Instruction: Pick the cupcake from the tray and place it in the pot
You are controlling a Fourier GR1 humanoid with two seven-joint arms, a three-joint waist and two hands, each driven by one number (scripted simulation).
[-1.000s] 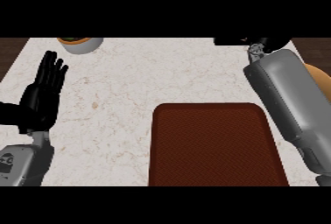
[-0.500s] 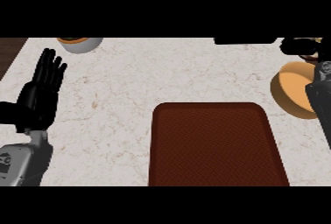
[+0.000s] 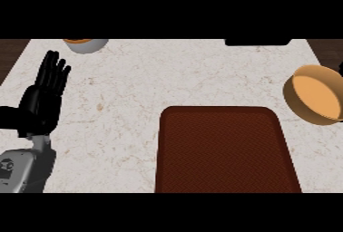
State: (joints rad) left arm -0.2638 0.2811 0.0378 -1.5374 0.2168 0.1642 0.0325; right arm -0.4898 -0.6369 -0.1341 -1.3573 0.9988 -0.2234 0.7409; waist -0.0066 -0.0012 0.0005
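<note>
Pot [image 3: 313, 94] sits right of the tray [image 3: 224, 152]; left hand [image 3: 41, 100] rests with straight, spread fingers at the far left.

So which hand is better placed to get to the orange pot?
Probably the right. The pot sits at the counter's right edge, across the tray from the left hand, which rests open at the far left. The right hand is out of view, though.
</note>
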